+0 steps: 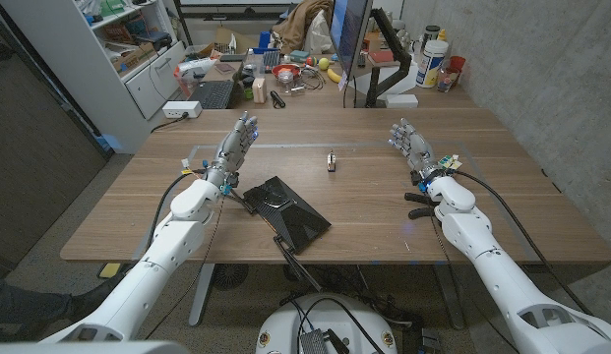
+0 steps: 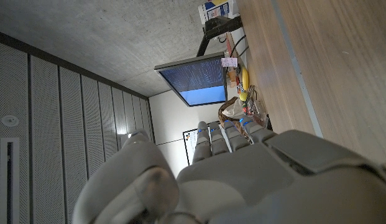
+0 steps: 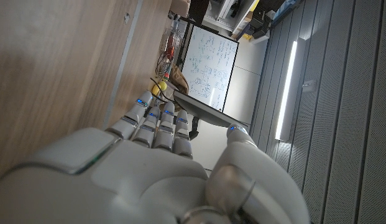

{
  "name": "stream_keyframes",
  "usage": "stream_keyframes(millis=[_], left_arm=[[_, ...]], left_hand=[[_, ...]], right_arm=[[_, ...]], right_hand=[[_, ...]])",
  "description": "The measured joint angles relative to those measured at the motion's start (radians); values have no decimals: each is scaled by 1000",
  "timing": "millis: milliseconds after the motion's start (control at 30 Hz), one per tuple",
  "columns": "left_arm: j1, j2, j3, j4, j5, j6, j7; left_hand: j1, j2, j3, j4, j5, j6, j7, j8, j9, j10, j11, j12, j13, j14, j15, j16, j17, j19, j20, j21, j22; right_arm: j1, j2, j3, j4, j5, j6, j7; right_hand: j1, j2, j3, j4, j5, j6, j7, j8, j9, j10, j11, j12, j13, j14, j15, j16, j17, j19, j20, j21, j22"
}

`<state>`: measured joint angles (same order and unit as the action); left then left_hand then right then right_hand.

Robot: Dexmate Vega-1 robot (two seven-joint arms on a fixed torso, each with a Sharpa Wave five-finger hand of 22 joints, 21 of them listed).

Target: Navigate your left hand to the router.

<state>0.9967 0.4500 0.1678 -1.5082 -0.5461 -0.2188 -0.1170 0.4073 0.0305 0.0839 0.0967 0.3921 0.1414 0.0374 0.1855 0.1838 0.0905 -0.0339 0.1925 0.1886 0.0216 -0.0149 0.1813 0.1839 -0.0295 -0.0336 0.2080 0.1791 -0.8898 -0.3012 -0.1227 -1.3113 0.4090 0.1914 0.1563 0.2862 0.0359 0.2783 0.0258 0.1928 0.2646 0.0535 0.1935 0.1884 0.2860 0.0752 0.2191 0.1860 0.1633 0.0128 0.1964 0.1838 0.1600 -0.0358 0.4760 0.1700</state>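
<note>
Black, the router lies untouched; the approach is judged barely begun. The left hand, fingers extended and empty, must be brought back toward it.

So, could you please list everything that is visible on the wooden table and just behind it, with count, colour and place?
router: one, black, flat, near the table's front edge, between the arms, closer to the left one.
small object: one, dark, too small to identify, table middle.
table: one, brown wood.
monitor: one, dark frame, behind the table's far edge.
clutter: many mixed items, behind the far edge.
left robot hand: one, grey, open, beyond the router, not touching it.
right robot hand: one, grey, open, right side.
</note>
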Motion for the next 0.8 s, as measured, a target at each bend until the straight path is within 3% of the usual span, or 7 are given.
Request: stream_keyframes(millis=[800], left_arm=[[48,33,-18,-80,65,13,25]], left_hand=[[8,8,0,0,0,9,-2,11,0,0,0,4,0,0,0,4,0,-5,5,0,0]], right_arm=[[2,38,40,5,-37,-7,22]], right_hand=[[0,0,0,0,0,9,-1,0,0,5,-5,0,0,12,-2,0,0,11,0,-10,0]])
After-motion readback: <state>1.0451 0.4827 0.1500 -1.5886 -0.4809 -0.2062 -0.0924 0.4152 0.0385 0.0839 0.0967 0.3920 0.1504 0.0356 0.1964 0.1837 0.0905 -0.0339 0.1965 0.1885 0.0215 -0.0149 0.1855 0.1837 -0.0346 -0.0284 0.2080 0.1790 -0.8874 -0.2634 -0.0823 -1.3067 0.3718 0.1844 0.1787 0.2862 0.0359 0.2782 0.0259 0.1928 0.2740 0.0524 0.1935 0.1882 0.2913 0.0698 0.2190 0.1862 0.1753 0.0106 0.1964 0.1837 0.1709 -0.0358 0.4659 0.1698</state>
